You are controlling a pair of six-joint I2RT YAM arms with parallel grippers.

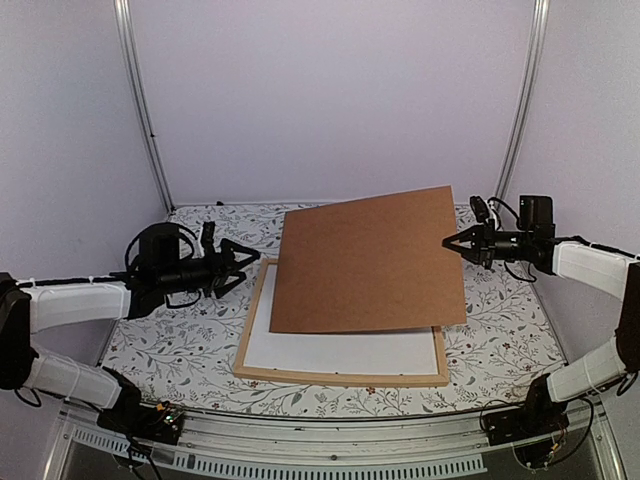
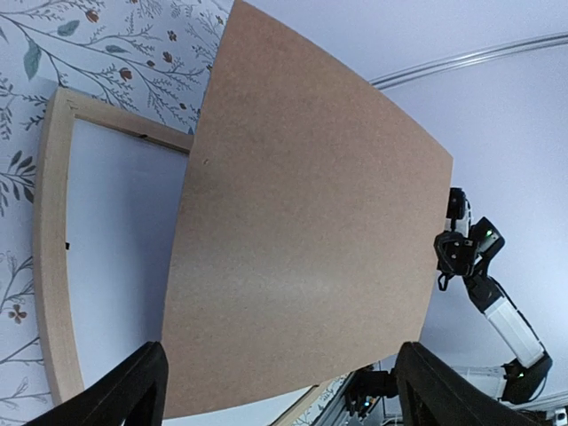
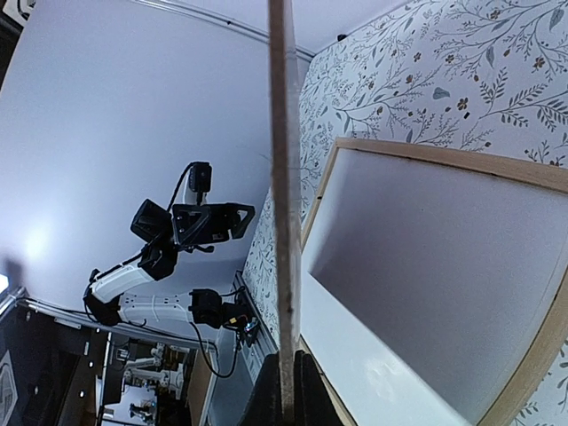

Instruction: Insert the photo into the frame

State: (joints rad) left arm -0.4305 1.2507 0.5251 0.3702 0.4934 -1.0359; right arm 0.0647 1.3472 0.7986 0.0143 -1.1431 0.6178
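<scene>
The frame [image 1: 340, 378] of light wood lies flat on the table, with a white sheet [image 1: 330, 352] inside it. The photo is hidden from every view. A plain brown backing board [image 1: 370, 260] hangs tilted above the frame, its right edge raised and pinched in my shut right gripper [image 1: 450, 243]. The right wrist view shows the board edge-on [image 3: 282, 177] between the shut fingers of that gripper [image 3: 284, 390], over the frame [image 3: 444, 155]. My left gripper [image 1: 248, 268] is open just left of the board and touches nothing. Its wrist view shows the board [image 2: 311, 231] ahead of the gripper [image 2: 282, 355].
The table carries a floral-patterned cloth [image 1: 190, 330]. Metal posts [image 1: 145, 110] rise at the back corners in front of plain white walls. A metal rail [image 1: 300, 440] runs along the near edge between the arm bases.
</scene>
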